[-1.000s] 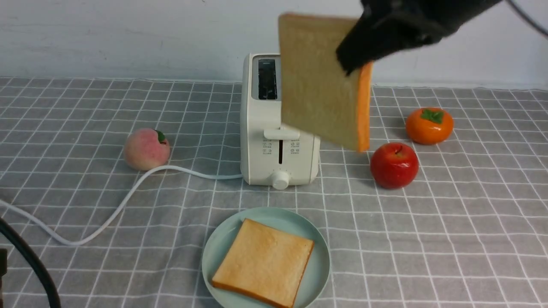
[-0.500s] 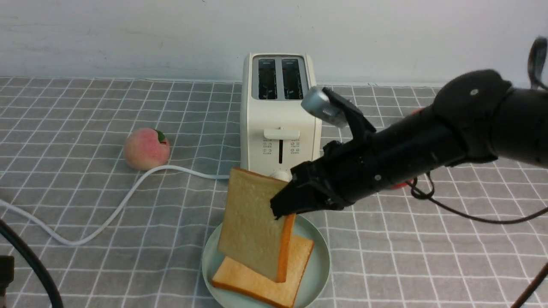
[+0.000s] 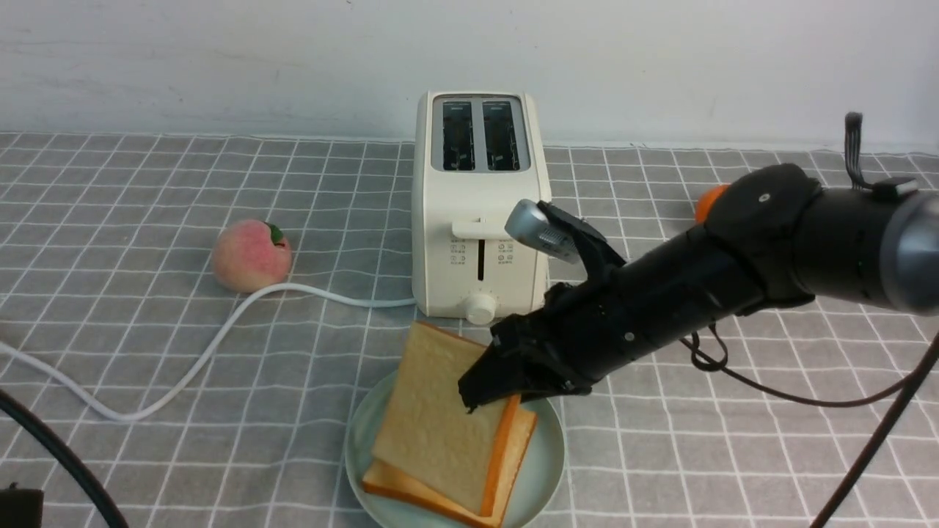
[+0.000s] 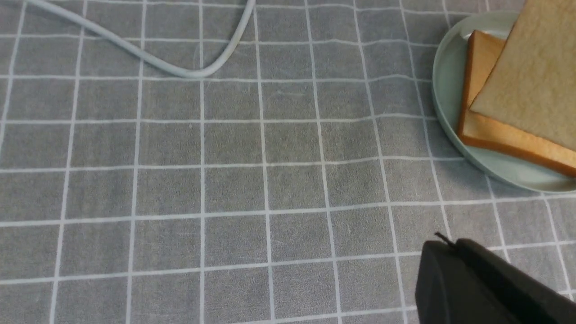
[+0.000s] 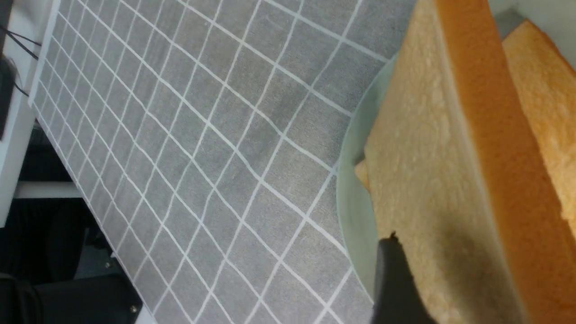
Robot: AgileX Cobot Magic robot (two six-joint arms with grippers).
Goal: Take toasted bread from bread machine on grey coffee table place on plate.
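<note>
The cream-white bread machine [image 3: 477, 205] stands at the back of the grey coffee table [image 3: 147, 411], and both its slots are empty. One slice of toasted bread [image 3: 524, 434] lies flat on the mint-green plate [image 3: 549, 469] in front of it. My right gripper [image 3: 490, 390] is opening at the upper corner of the second slice [image 3: 440, 418], which leans tilted with its lower edge on the first slice. The right wrist view shows the second slice [image 5: 427, 180], one finger [image 5: 396, 279] against its face, and the plate rim [image 5: 355, 207]. My left gripper [image 4: 443, 243] is shut and empty, well above the cloth left of the plate [image 4: 445, 90].
A peach [image 3: 251, 255] sits left of the toaster, and the white cord [image 3: 220, 337] curves across the cloth toward the front left. An orange fruit [image 3: 706, 199] shows partly behind my right arm. A white wall runs along the back.
My right arm has brought the slice from above the toaster down to the plate. The slice now leans flatter onto the first slice. The left arm has hardly moved.
</note>
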